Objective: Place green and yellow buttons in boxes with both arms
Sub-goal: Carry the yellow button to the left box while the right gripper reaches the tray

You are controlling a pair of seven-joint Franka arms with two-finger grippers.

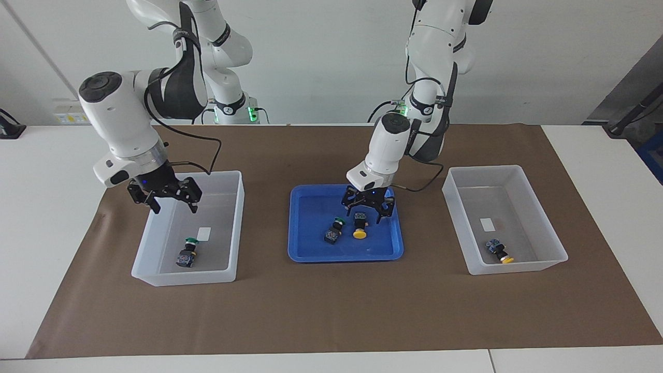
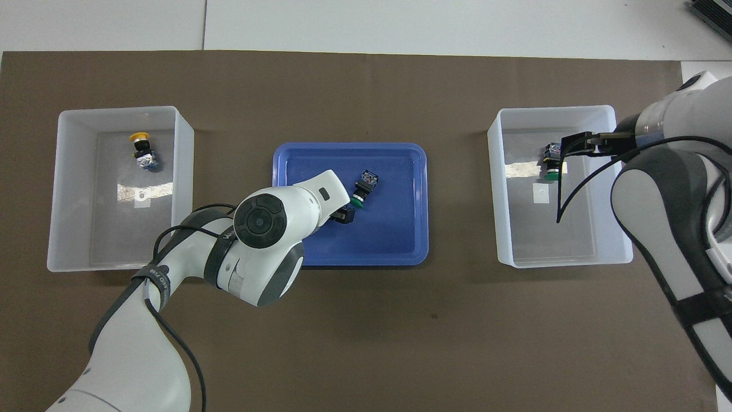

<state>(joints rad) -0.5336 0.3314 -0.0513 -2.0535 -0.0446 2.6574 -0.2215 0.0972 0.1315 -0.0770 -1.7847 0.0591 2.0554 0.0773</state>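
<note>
A shallow blue tray in the middle holds a green button and a yellow button, lying side by side. My left gripper is open, low over the tray, its fingers straddling the yellow button from just above. In the overhead view the left arm hides that yellow button; only the green one and the gripper's tip show. The box at the right arm's end holds a green button. My right gripper is open and empty above that box. The box at the left arm's end holds a yellow button.
All three containers stand in a row on a brown mat. Each box has a small white label on its floor. White table surface borders the mat at both ends.
</note>
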